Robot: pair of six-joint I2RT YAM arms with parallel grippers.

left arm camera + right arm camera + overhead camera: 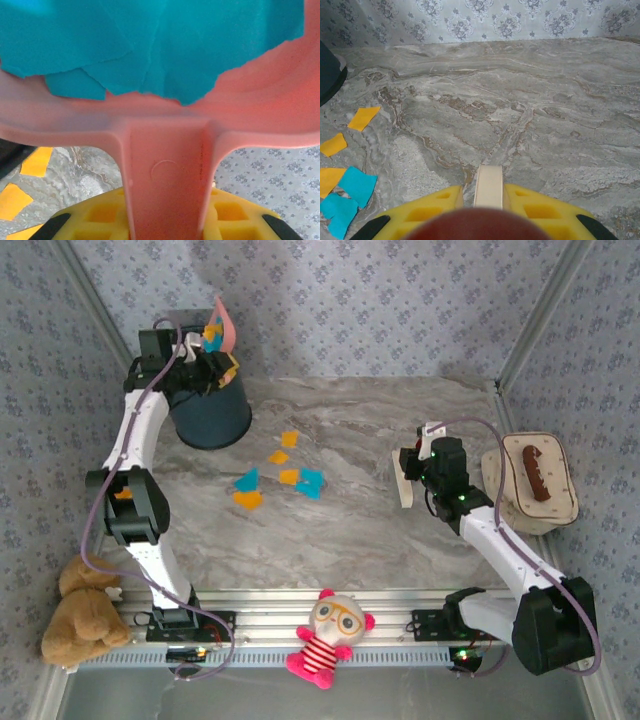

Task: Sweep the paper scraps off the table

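Several orange and cyan paper scraps (280,477) lie in the middle of the marble table (400,420). My left gripper (205,365) is shut on the handle of the pink dustpan (226,325), which is tilted high over the dark bin (210,410). In the left wrist view the dustpan handle (167,175) runs between my yellow fingers (235,212), and cyan scraps (150,45) lie in the pan. My right gripper (420,475) is shut on a cream sweeping tool (407,483), to the right of the scraps. In the right wrist view the tool (489,186) points at bare table, with scraps (357,185) at the left.
A cream case with a brown handle on its lid sits at the right edge. A brown plush bear (80,615) and a striped doll (328,635) lie on the front rail. Patterned walls close in the back and sides.
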